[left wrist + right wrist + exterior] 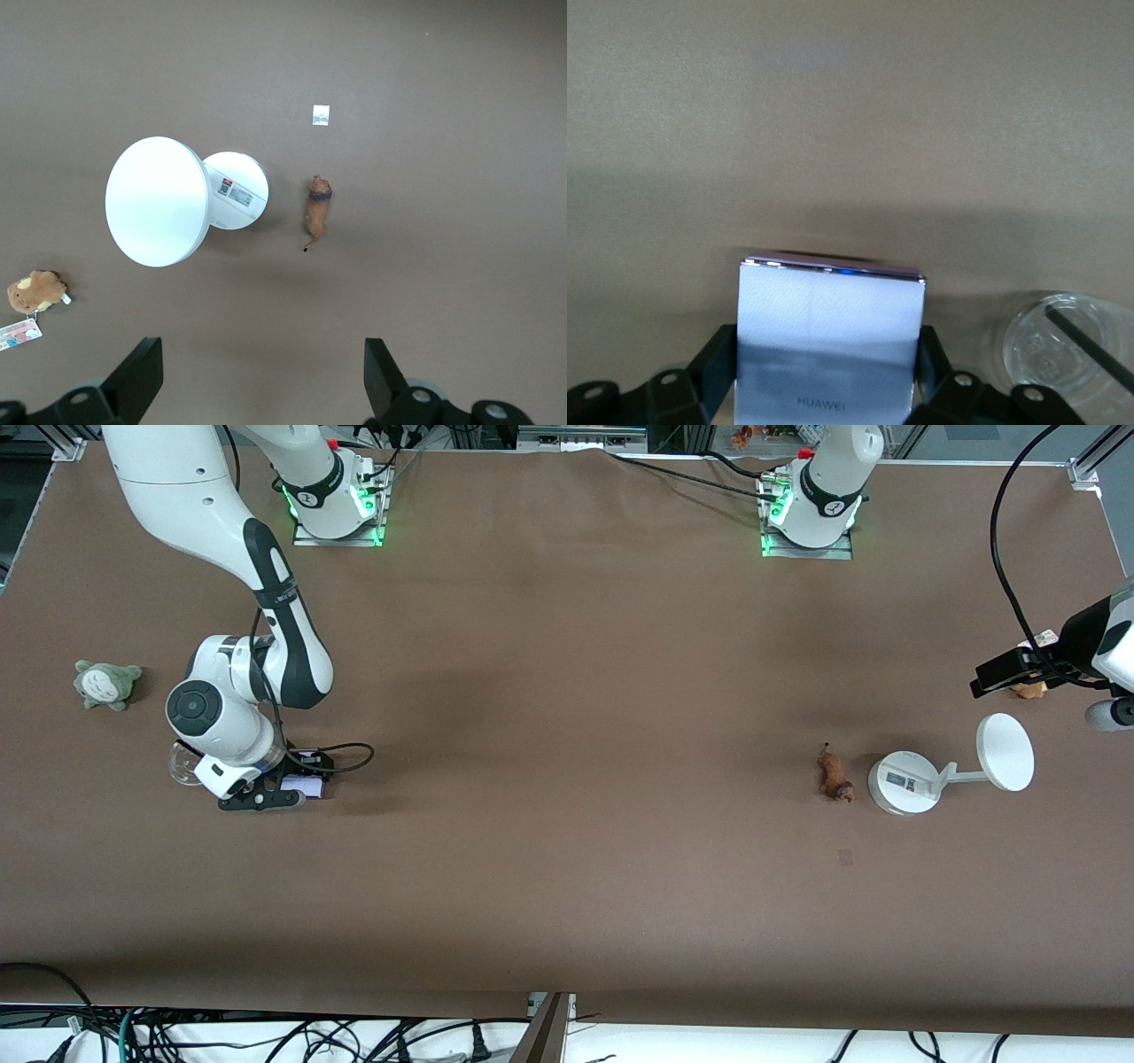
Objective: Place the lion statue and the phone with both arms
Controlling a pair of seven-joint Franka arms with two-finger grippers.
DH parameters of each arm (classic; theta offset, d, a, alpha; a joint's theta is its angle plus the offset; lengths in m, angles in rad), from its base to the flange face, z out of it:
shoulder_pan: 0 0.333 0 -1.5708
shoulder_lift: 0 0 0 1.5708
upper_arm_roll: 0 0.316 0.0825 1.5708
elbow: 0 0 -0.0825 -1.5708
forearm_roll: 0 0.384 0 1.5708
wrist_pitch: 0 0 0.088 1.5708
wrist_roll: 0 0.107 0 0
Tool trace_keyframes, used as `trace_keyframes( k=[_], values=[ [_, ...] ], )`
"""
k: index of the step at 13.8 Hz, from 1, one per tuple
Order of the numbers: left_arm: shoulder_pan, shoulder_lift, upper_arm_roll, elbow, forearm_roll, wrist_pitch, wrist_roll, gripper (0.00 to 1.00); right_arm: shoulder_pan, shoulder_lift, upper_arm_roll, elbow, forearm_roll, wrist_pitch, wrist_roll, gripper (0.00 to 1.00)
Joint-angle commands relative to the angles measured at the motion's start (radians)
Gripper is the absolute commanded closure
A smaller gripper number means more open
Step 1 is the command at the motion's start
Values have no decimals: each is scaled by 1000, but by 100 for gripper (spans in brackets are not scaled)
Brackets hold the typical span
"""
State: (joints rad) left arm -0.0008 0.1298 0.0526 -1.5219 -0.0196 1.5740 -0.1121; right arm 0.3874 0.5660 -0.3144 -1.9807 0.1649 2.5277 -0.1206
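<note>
The phone [831,341], a pale lavender-white slab, lies between my right gripper's fingers, which touch both its sides. In the front view the right gripper [282,790] is low at the table toward the right arm's end, shut on the phone [310,786], which is mostly hidden under it. The lion statue [834,777], small and orange-brown, lies on the table toward the left arm's end, beside the white stand; it also shows in the left wrist view [317,208]. My left gripper [997,677] is open and empty, high over the table near the brown plush, away from the lion.
A white round-based stand [904,782] with a disc [158,201] stands beside the lion. A brown tagged plush [35,292] lies under the left arm. A clear cup [1059,350] stands beside the phone. A grey-green plush [106,684] lies farther from the camera than the cup.
</note>
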Motion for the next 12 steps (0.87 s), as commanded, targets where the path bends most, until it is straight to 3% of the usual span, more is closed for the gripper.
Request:
trace_keyframes(
  k=[1,3,9,12],
  values=[
    [8,19,-7,37,12,-23,20,0,-7,-17,6,-13,28,13,-30,11],
    [8,19,-7,37,12,-22,20,0,-7,-17,6,-12,28,11,-30,1],
    [8,19,-7,37,12,-22,20,0,-5,-29,8,-9,28,5,-31,1],
    [8,19,-7,37,10,-22,20,0,-5,-87,11,-7,28,-55,-27,1]
  ],
)
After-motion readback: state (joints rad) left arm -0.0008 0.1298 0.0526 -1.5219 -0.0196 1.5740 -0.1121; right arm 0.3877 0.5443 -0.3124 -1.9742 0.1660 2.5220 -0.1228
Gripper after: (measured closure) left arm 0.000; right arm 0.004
